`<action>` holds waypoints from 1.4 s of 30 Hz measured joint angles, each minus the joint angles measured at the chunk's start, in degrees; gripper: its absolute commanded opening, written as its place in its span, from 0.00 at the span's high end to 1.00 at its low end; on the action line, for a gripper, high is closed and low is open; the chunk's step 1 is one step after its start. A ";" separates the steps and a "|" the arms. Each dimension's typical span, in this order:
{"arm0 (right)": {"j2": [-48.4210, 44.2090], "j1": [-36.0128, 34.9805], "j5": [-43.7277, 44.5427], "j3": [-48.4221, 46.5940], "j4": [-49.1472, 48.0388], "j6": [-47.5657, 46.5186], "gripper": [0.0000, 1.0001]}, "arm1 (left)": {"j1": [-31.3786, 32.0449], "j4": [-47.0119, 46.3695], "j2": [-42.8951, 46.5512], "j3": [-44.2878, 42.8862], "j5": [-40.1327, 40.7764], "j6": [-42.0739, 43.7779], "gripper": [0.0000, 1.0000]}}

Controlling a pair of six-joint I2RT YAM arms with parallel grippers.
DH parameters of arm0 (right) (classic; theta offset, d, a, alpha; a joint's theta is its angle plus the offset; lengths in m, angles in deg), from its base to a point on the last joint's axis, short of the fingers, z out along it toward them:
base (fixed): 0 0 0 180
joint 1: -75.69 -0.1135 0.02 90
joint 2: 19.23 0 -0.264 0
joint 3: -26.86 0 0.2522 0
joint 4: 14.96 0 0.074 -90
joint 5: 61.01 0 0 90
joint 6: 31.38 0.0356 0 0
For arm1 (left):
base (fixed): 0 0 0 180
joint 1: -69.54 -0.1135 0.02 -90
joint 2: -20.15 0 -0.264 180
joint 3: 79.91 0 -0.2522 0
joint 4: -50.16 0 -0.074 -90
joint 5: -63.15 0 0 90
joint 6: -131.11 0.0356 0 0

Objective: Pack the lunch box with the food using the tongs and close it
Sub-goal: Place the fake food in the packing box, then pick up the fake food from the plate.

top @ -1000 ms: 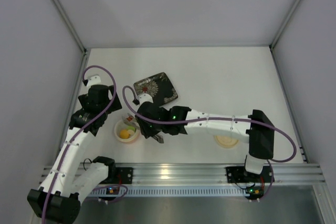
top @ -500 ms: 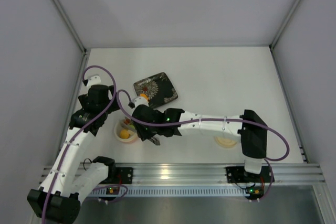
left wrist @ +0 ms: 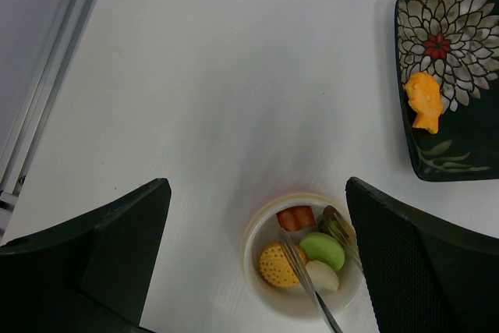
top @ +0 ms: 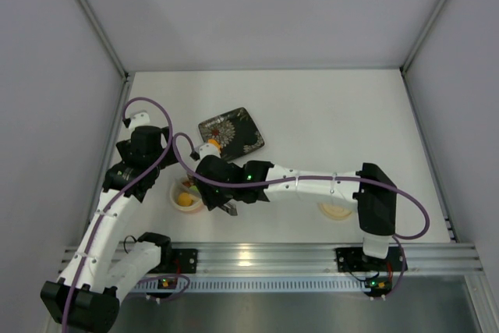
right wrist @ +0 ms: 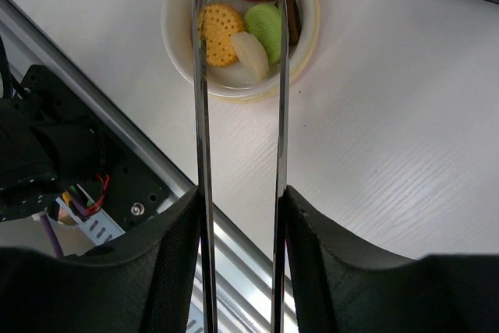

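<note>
The right gripper was closed on the tongs, its two dark, matte fingers pressing from outside on the pair of slim, shiny metal arms and holding them partway squeezed, so that the arms ran nearly parallel with a clear gap between them. The tongs reached forward into the lunch box, a small round shallow container with a smooth cream inside and a pinkish rim, which sat close to the near edge of the desk, left of its middle. One arm lay along the container's left wall and the other passed between a green piece and a brown piece. Whether the tips gripped anything could not be told, as they were cut off in the right wrist view. The food inside was a round dotted orange biscuit, a smooth green dome, a whitish wedge, a red slice and a brown bit, packed close together. The left gripper hung to the left of the box and farther back, with its jaws spread wide, holding nothing. Farther back sat a dark square floral plate bearing one orange fish-shaped piece. A flat cream lid lay by the near edge, to the right, partly under the right arm.
</note>
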 measured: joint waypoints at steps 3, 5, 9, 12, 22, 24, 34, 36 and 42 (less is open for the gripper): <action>0.00 0.00 0.02 0.00 0.02 0.02 0.56 | 0.00 0.00 0.00 0.00 0.00 0.00 0.01; 0.00 0.00 0.28 0.00 0.04 0.00 0.56 | 0.00 0.00 0.00 0.00 0.00 0.00 0.01; -0.04 0.00 1.70 0.00 0.15 -0.07 0.55 | 0.00 0.00 0.00 0.00 0.00 0.02 0.01; -0.57 0.02 2.54 0.00 0.46 -0.28 0.55 | 0.00 0.00 0.00 0.00 0.02 0.00 0.01; -7.80 4.02 5.53 2.16 0.42 -0.59 0.55 | 0.00 0.00 0.00 0.00 0.02 0.00 0.01; -9.53 6.38 6.03 3.78 0.48 -0.57 0.55 | 0.00 0.00 0.00 0.00 0.02 0.00 0.01; -10.93 16.33 11.63 7.06 2.14 -1.68 0.54 | 0.00 0.00 0.00 0.00 0.02 0.00 0.01; -9.86 16.94 13.00 6.47 2.84 -2.05 0.54 | 0.00 0.00 0.00 0.00 0.02 0.00 0.01; -5.27 17.31 15.37 6.03 4.11 -2.60 0.53 | 0.00 0.00 0.00 0.00 0.02 0.00 0.01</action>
